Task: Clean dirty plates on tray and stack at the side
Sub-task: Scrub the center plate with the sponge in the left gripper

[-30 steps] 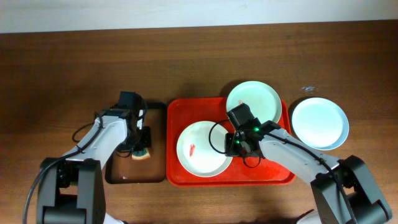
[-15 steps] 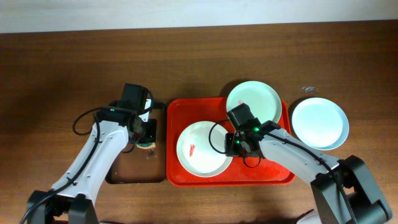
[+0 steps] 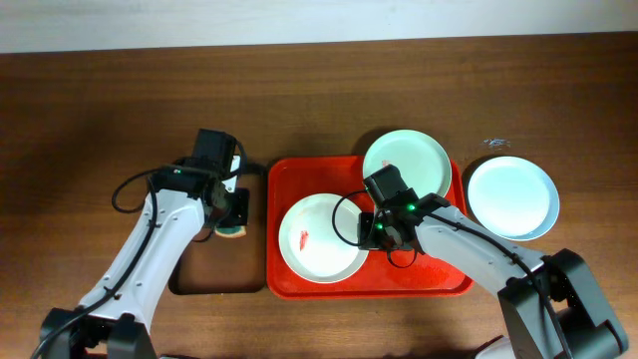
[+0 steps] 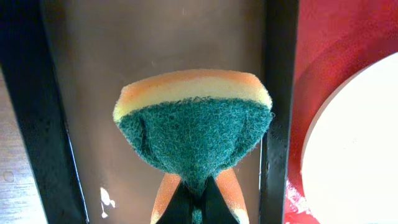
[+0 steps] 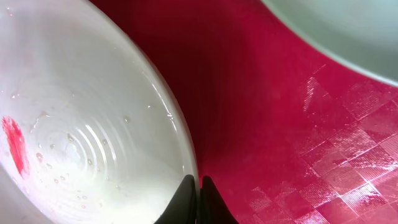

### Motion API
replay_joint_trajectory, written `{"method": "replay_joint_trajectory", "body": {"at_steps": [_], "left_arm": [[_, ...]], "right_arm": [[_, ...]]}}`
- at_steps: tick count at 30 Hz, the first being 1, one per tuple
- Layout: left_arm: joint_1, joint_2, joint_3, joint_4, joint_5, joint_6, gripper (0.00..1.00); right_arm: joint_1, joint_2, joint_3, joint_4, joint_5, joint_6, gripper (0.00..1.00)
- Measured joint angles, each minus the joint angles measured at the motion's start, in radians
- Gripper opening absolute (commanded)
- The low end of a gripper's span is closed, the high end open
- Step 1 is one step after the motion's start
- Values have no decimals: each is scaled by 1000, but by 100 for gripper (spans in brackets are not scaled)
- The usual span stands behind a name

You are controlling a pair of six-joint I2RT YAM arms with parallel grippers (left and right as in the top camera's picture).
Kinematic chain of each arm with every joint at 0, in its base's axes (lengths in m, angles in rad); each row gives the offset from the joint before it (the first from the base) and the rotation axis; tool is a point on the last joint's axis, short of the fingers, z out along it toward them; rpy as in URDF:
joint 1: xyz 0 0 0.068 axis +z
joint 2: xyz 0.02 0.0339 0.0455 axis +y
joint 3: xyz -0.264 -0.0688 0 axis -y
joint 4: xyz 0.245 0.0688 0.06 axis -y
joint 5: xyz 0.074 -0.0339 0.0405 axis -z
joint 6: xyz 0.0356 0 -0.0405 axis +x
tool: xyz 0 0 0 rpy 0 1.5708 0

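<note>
The red tray [image 3: 439, 279] holds two plates. The near plate [image 3: 319, 239] has a red smear left of its centre; it also shows in the right wrist view [image 5: 81, 118]. The far plate [image 3: 406, 163] lies at the tray's back right and has a small red mark. A third plate [image 3: 512, 196] sits on the table right of the tray. My right gripper [image 3: 373, 231] is shut on the near plate's right rim [image 5: 194, 186]. My left gripper [image 3: 231, 221] is shut on a sponge [image 4: 193, 118], orange with a green scouring face, above the small brown tray.
The black-rimmed brown tray [image 3: 199, 269] lies left of the red tray, its right rim [image 4: 280, 93] close to the sponge. The wooden table [image 3: 100, 100] stretches beyond, with a white wall edge at the back.
My left arm has lifted the sponge and moved it toward the back right of the brown tray. The near plate has shifted slightly left in the right gripper's hold.
</note>
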Motion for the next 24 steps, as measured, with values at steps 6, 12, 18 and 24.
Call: {"method": "replay_joint_trajectory", "body": {"at_steps": [6,12,18,24], "left_arm": [[-57,0,1,-2,0,0,0],[-62,0,1,-1,0,0,0],[-62,0,1,9,0,0,0],[-62,0,64,7,0,0,0]], "right_arm": [[0,0,0,0,4,0,4],[0,0,0,0,6,0,4],[0,0,0,0,20,0,4],[0,0,0,-7,40,26,4]]}}
